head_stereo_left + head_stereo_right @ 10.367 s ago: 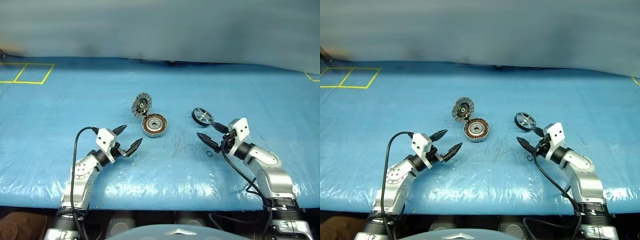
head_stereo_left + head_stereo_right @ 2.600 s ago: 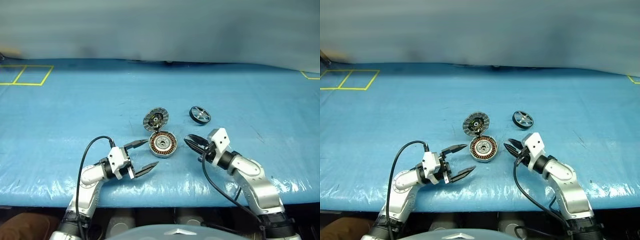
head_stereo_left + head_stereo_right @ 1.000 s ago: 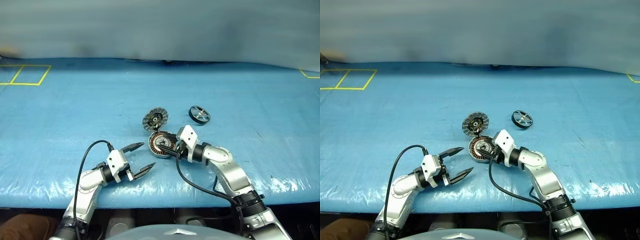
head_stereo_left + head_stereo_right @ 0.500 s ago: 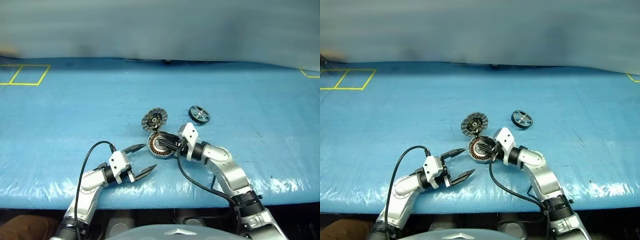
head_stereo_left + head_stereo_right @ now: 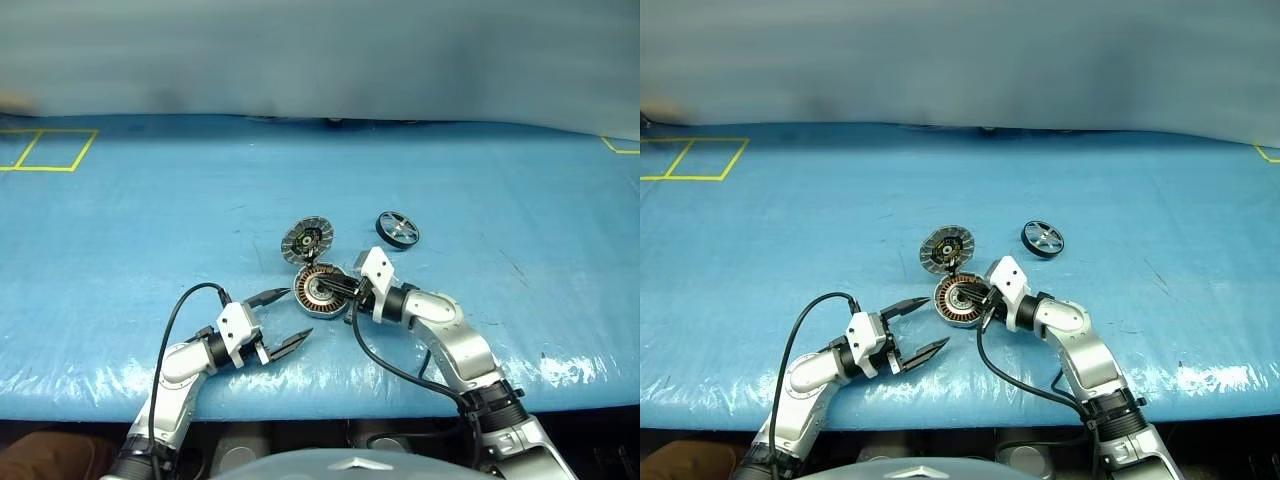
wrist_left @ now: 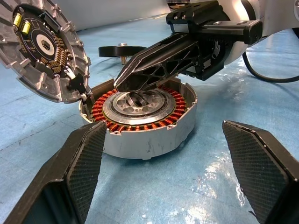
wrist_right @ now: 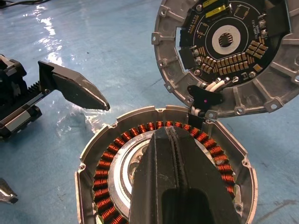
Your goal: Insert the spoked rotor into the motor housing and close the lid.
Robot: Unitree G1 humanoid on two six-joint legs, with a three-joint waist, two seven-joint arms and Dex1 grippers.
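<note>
My arms silver-grey metal, white wrist blocks; black cable loops along each. My left gripper and right gripper: black tapered fingers (cross-hatched pads, toothed rack).

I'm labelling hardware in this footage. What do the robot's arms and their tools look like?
Both arms are silver-grey metal with black joints. Each ends in a white block carrying a tool, left tool and right tool, of two tapered black fingers with a latticed texture. A black cable loops along each forearm.
</note>
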